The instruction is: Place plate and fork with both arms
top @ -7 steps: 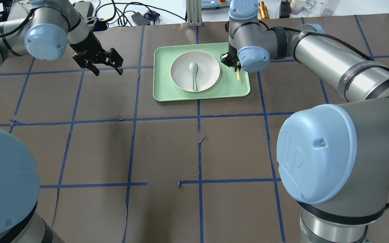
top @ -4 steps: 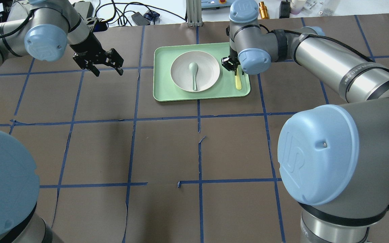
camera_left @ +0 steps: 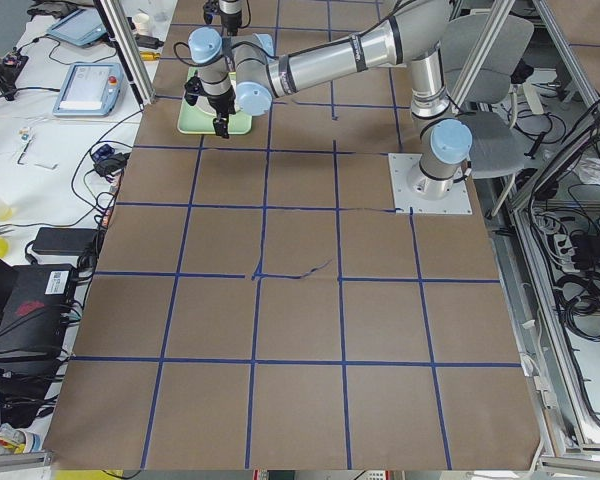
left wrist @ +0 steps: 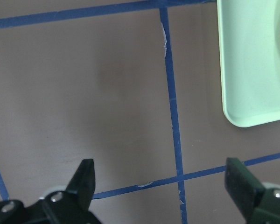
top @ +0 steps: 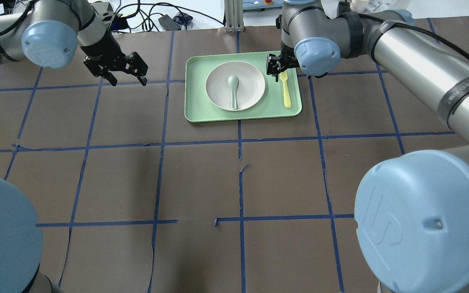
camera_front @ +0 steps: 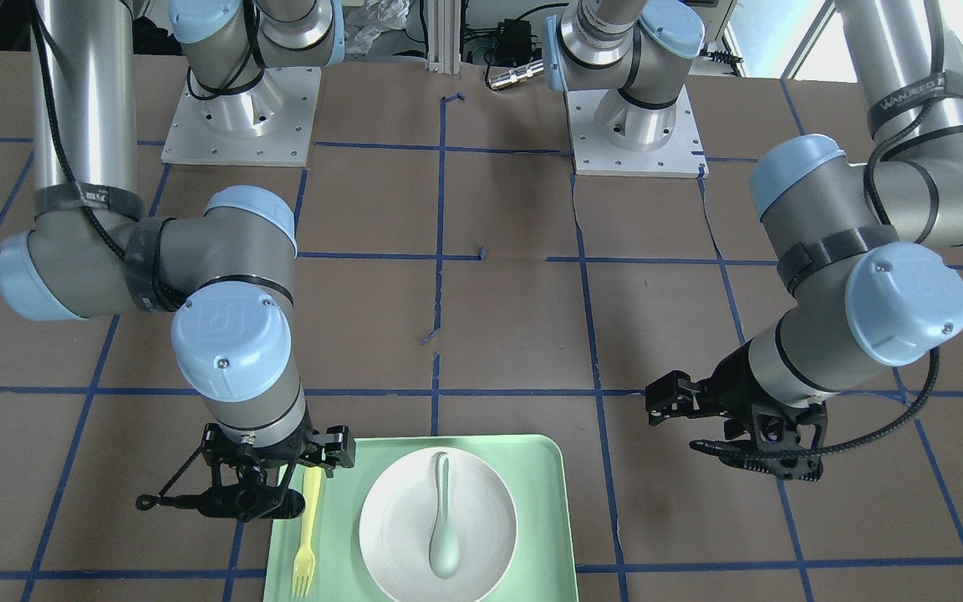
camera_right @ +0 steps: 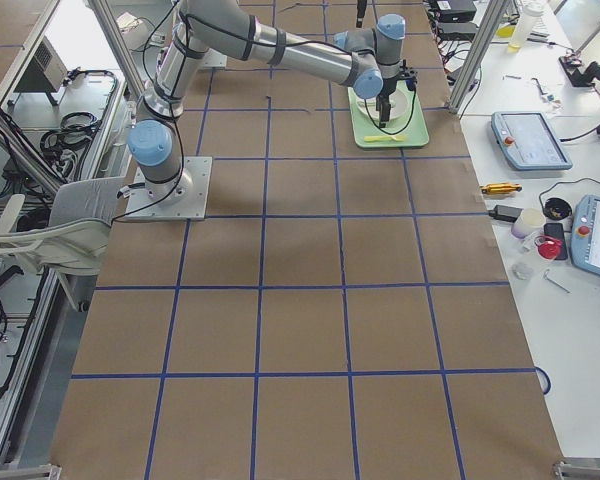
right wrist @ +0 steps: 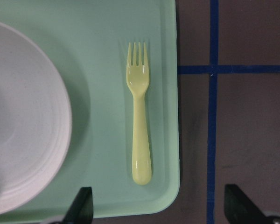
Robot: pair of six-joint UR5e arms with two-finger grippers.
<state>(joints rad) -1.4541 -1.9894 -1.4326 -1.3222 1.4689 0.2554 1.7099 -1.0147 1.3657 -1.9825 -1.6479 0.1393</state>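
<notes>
The off-white plate (top: 250, 87) sits in the middle of the mint-green tray (top: 196, 110). The pale-yellow fork (top: 286, 91) lies flat on the tray just right of the plate, tines toward the far edge. My right gripper (top: 277, 68) is open and empty, hovering above the fork's handle. In the right wrist view the fork (right wrist: 140, 126) lies free between the open fingers (right wrist: 81, 203), beside the plate (right wrist: 28, 140). My left gripper (top: 122, 72) is open and empty over bare table left of the tray. It shows open in the left wrist view (left wrist: 162, 179).
A grey-green spoon (top: 233, 91) lies in the plate. In the front-facing view the fork (camera_front: 306, 535) and plate (camera_front: 389, 535) are at the bottom edge. Cables and boxes (top: 165, 20) lie beyond the table's far edge. Blue tape lines grid the brown table.
The right gripper has pulled up and away toward the near edge, leaving the fork lying fully in view on the tray. The left gripper has shifted slightly farther away.
</notes>
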